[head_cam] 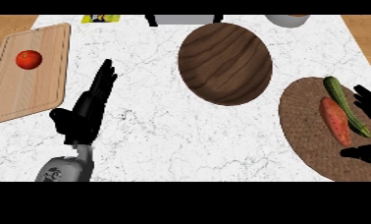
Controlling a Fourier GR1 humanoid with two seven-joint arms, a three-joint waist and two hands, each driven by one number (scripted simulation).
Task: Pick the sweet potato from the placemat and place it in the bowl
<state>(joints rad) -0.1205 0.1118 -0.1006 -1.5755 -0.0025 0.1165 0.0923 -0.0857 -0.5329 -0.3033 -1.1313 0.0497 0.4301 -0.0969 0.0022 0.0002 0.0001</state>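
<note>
The right hand [360,120] shows only a little, at the right edge of the view. Some black fingers poke in just past the green vegetable, and another black bit sits lower down on the mat. So little of it shows that I cannot tell if its fingers are apart or curled. Right beside it lies the sweet potato [335,120]. It is orange-red and long, and it lies on the round brown placemat [304,125]. The hand is not wrapped around it. A long green zucchini [346,105] lies next to the sweet potato, on the side nearer the hand, and the two are touching or almost touching. To the left of the mat, and a bit farther up, is the big dark wooden bowl [225,63]. It sits in the middle of the white marble counter [181,129], and nothing is in it. The left hand [87,105] is far over on the other side. Its fingers are straight and apart, pointing up, and it holds nothing. Past it, at the left edge, is a light wooden cutting board [36,90] with a red tomato [28,59] on it. At the top edge are a yellow packet [100,18], a grey thing with black handles [186,19], and a pale cup [287,20], each only partly showing.
</note>
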